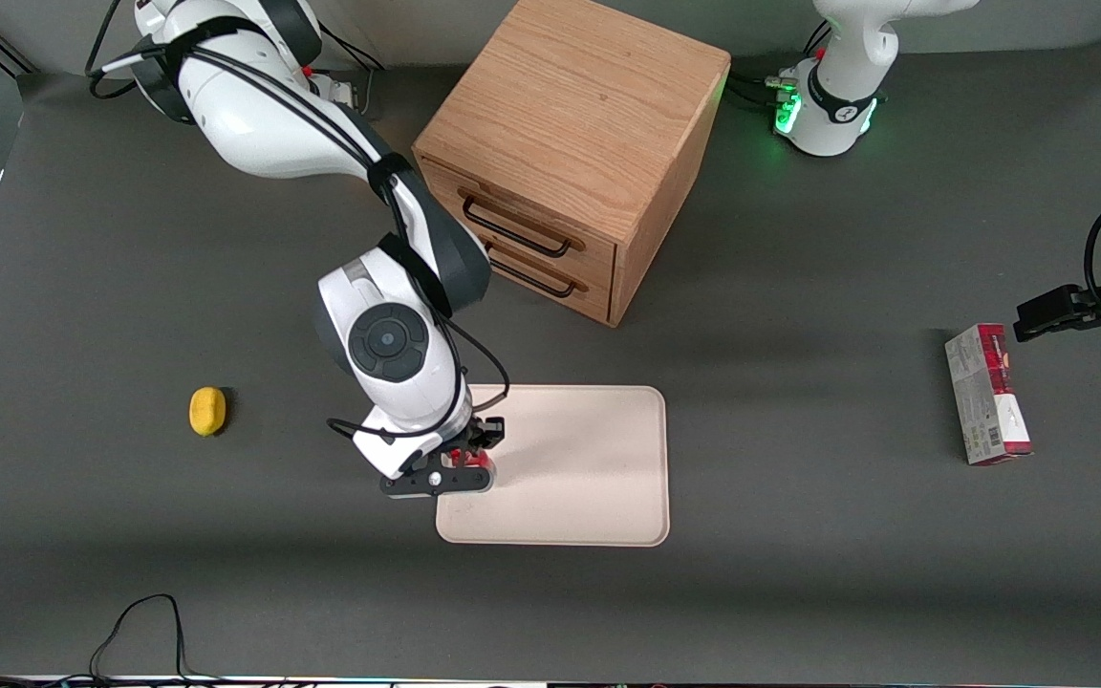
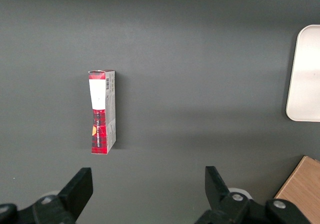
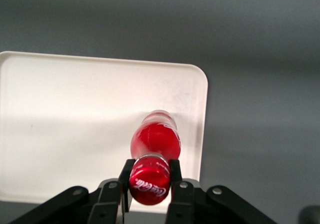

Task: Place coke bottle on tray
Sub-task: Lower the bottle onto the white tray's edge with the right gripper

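Claw (image 3: 149,180) pinches coke bottle (image 3: 155,140) at the cap, long axis hanging approx. vertical, base over tray (image 3: 75,114) near its edge.

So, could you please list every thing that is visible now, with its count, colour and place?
coke bottle: one, red with red cap, held by its cap over the tray, near the tray's edge toward the working arm's end.
tray: one, cream-white, on the table, nearer to the front camera than the drawer box.
drawer box: one, light wood with two dark handles, on the table.
lemon: one, yellow, on the table toward the working arm's end.
carton: one, red and white, lying toward the parked arm's end.
cable: one, black, at the table edge nearest the front camera.
table: one, dark grey.
gripper: one, black, shut on the bottle's cap above the tray.
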`<action>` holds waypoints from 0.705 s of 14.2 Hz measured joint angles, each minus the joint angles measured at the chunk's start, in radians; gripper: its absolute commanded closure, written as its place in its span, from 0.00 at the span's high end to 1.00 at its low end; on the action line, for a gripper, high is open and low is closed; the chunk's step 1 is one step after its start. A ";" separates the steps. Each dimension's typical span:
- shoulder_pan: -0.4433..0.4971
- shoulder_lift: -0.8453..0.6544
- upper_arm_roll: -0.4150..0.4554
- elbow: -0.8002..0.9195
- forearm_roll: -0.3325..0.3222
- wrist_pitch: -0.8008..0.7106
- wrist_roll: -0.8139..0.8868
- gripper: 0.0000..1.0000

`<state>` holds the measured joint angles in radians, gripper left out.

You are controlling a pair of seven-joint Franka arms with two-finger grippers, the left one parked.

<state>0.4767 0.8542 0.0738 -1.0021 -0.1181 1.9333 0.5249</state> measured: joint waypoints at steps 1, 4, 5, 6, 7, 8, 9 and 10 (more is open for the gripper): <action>-0.001 0.003 0.000 -0.020 0.000 0.023 0.000 0.00; -0.005 0.012 -0.003 -0.037 0.000 0.034 0.000 0.00; -0.009 0.016 -0.003 -0.039 0.000 0.035 0.000 0.00; -0.013 0.018 -0.003 -0.041 0.000 0.038 0.000 0.00; -0.015 0.017 -0.003 -0.042 0.002 0.040 0.000 0.01; -0.015 0.018 -0.003 -0.042 0.002 0.041 0.000 0.29; -0.015 0.018 -0.003 -0.042 0.002 0.041 0.000 0.78; -0.015 0.018 -0.003 -0.042 0.002 0.041 0.000 1.00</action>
<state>0.4615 0.8717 0.0706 -1.0446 -0.1159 1.9748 0.5249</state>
